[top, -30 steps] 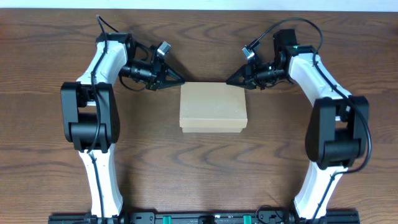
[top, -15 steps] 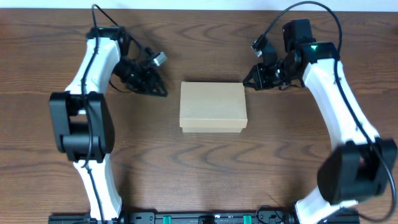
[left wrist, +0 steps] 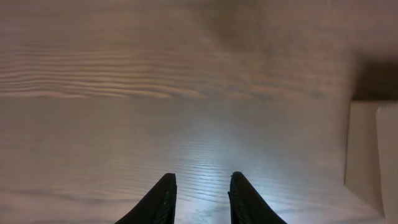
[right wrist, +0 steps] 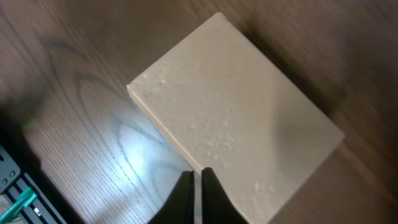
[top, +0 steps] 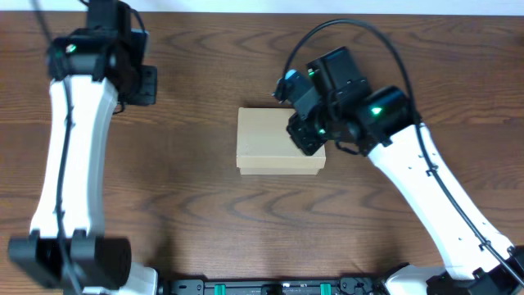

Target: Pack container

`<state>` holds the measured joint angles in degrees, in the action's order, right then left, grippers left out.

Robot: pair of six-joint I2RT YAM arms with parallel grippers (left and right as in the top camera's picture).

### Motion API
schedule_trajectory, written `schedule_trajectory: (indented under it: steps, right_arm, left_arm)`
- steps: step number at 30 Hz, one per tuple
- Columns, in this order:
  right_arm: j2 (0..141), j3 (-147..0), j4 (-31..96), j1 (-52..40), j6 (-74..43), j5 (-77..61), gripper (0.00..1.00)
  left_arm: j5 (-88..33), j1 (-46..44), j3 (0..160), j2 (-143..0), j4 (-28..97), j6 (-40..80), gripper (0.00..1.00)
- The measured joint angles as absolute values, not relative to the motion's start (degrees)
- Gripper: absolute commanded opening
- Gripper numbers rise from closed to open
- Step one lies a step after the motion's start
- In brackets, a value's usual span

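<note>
The container (top: 274, 141), a plain tan cardboard box with its lid down, lies flat mid-table. In the right wrist view the container (right wrist: 242, 118) fills the middle, turned at an angle. My right gripper (right wrist: 197, 176) is shut and empty, its tips above the box's near edge; from overhead it (top: 300, 131) hangs over the box's right part. My left gripper (left wrist: 200, 182) is open and empty above bare wood, far left of the box; only the box's edge (left wrist: 367, 155) shows at the right. From overhead the left gripper (top: 146, 85) is at the back left.
The brown wooden table (top: 196, 213) bears nothing else. A black rail with green clips (top: 262, 287) runs along the front edge; it also shows in the right wrist view (right wrist: 15, 186). The right arm's cable (top: 344, 29) loops above the box's far side.
The right arm swung in from the back right until its gripper is over the box's right part. The left arm rose and pulled away to the back left corner.
</note>
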<state>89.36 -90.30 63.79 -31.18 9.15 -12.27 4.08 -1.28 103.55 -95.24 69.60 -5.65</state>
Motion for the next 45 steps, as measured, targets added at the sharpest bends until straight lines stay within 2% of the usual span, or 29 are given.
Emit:
schedule_trajectory:
  steps: [14, 36, 38, 41, 42, 43, 44, 45]
  right_arm:
    - [104.07, -90.3, 63.59, -32.27, 8.36, -10.63, 0.02]
    - [110.5, -89.67, 62.17, -32.03, 8.14, -11.53, 0.02]
    - [110.52, -89.8, 61.47, -32.03, 8.12, -11.7, 0.02]
    - [110.61, -91.29, 59.83, -31.75, 7.14, -10.17, 0.04]
    - [110.67, -92.25, 59.53, -31.4, 6.52, -8.88, 0.17]
    - [110.78, -93.73, 59.37, -30.74, 5.72, -7.33, 0.43]
    - [110.78, -95.2, 59.31, -29.98, 5.43, -5.96, 0.47]
    - [110.78, -97.71, 59.31, -28.51, 5.1, -4.47, 0.49]
  left_arm:
    - [8.38, -1.28, 103.57, -93.56, 70.59, -2.96, 0.28]
    - [9.04, -1.28, 103.57, -93.56, 70.83, -2.96, 0.29]
    - [9.02, -1.28, 103.57, -93.56, 70.91, -3.09, 0.41]
    - [9.08, -1.28, 103.55, -93.56, 70.57, -3.25, 0.43]
    - [9.08, -1.28, 103.57, -93.56, 70.32, -3.29, 0.47]
    - [9.08, -1.28, 103.57, -93.56, 69.95, -3.75, 0.58]
    - [9.04, -1.28, 103.57, -93.56, 69.69, -4.47, 0.67]
    - [9.06, -1.28, 103.57, -93.56, 69.28, -4.95, 0.9]
